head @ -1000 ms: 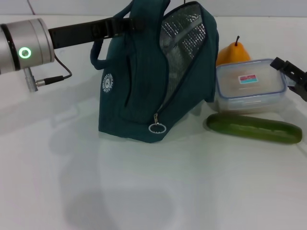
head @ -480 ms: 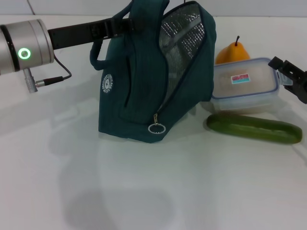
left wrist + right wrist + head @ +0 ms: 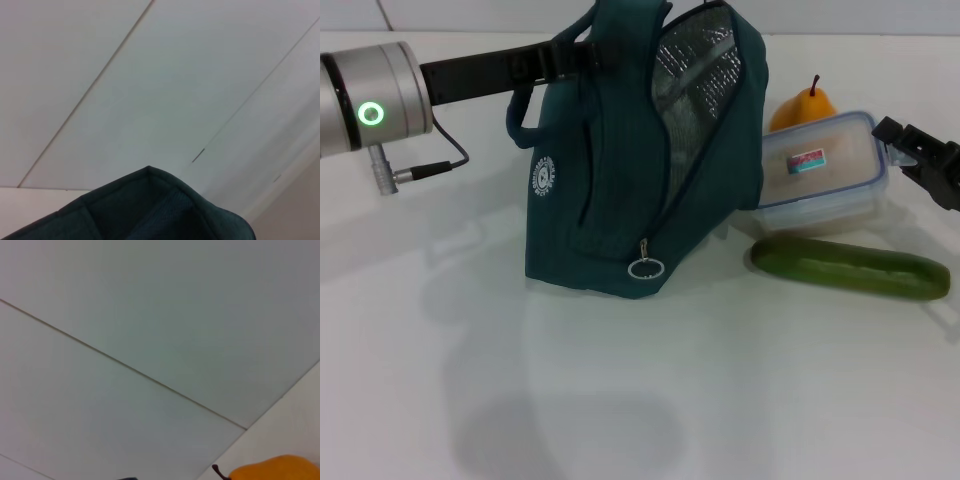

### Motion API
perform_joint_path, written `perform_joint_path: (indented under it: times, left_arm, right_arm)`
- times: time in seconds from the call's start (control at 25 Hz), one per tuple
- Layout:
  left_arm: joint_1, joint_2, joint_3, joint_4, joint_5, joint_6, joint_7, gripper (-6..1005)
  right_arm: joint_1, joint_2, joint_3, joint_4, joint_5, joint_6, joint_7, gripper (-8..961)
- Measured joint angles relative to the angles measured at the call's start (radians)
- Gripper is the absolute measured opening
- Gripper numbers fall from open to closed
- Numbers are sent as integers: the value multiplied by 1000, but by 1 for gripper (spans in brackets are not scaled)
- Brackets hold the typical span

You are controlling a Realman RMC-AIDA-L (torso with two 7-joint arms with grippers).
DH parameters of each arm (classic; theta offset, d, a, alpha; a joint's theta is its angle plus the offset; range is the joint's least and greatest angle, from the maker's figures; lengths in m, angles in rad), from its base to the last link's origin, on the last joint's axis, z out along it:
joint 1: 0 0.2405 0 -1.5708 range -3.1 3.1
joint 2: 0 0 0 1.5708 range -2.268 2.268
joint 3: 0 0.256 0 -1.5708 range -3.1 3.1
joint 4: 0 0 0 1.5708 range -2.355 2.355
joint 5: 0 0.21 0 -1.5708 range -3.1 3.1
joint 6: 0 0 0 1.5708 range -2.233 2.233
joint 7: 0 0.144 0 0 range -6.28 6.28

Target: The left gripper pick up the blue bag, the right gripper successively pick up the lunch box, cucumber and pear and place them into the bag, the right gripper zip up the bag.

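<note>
The blue bag (image 3: 620, 180) stands upright on the white table (image 3: 720, 400), its side flap unzipped and its silver lining showing. My left gripper (image 3: 582, 52) is shut on the bag's top handle; the bag's top edge (image 3: 150, 210) shows in the left wrist view. At the right, my right gripper (image 3: 898, 140) is closing on the far end of the clear lunch box (image 3: 820, 175). The box sits at an angle on the table beside the bag's opening. The cucumber (image 3: 850, 268) lies in front of the box. The orange pear (image 3: 800, 108) stands behind it, and the pear (image 3: 275, 470) also shows in the right wrist view.
A metal zipper ring (image 3: 647, 267) hangs at the low end of the bag's open zip. My left arm's silver wrist (image 3: 370, 100) and its cable reach in from the left edge. White table stretches in front of the bag.
The lunch box has turned on the table and moved left toward the bag's opening with my right gripper. The bag, cucumber and pear have stayed put.
</note>
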Motion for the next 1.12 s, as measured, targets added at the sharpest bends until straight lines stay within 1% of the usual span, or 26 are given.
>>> perform_joint_path:
  times: [0.16, 0.64, 0.8, 0.92, 1.12]
  left_arm:
    - [0, 0, 5, -1, -5, 6, 4, 45]
    - [0, -1, 6, -12, -5, 6, 25, 44]
    - [2, -1, 6, -12, -5, 6, 26, 44]
    - [4, -1, 6, -12, -5, 6, 26, 44]
    - [6, -1, 6, -12, -5, 8, 26, 44]
  right_arm:
    - [0, 3, 0, 2, 5, 0, 3, 415]
    - [10, 5, 2, 24, 8, 19, 15, 357]
    - [3, 7, 11, 26, 11, 21, 16, 338]
    - [2, 7, 12, 26, 11, 14, 16, 183]
    - [2, 10, 13, 33, 21, 2, 16, 123]
